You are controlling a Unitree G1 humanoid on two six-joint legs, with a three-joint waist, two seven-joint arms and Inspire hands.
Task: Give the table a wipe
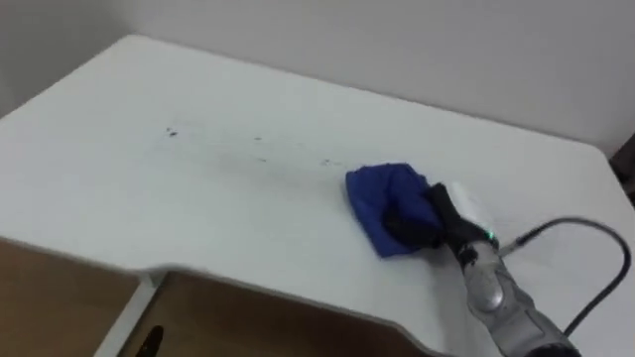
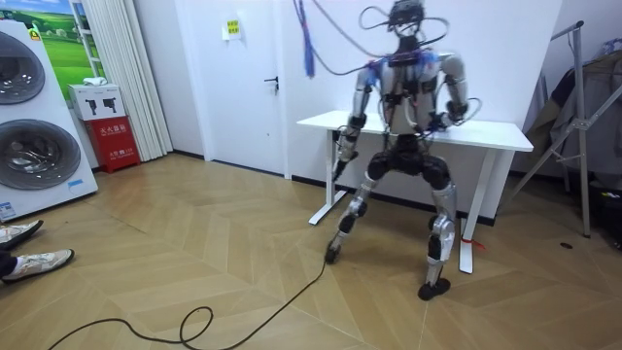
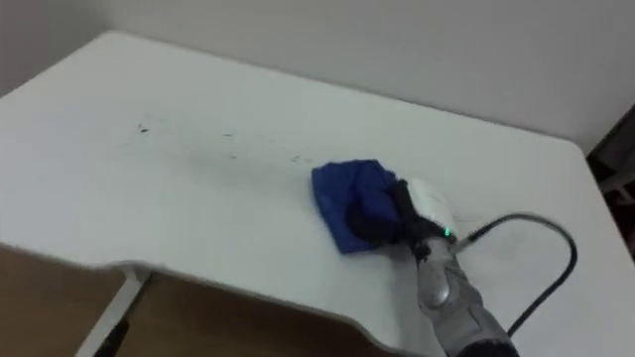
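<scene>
Floorboards [image 1: 60, 297] are showing below the curved near edge of a white bench [image 1: 198, 213]. Nearest the camera, the robot's right arm is reaching in from the lower right, and its right hand [image 1: 415, 224] is holding a blue cloth [image 1: 380, 196]. It is gripping the cloth, not pressing flat on it. The cloth is lying bunched on the bench, right of centre. Beyond it, to the left, small dark specks [image 1: 172, 132] are marking the surface. Farther back, a pale wall [image 1: 397, 40] is rising. In the room view, the robot is standing at the bench with legs apart, its left hand [image 2: 337, 167] hanging by its side, its grip unclear.
</scene>
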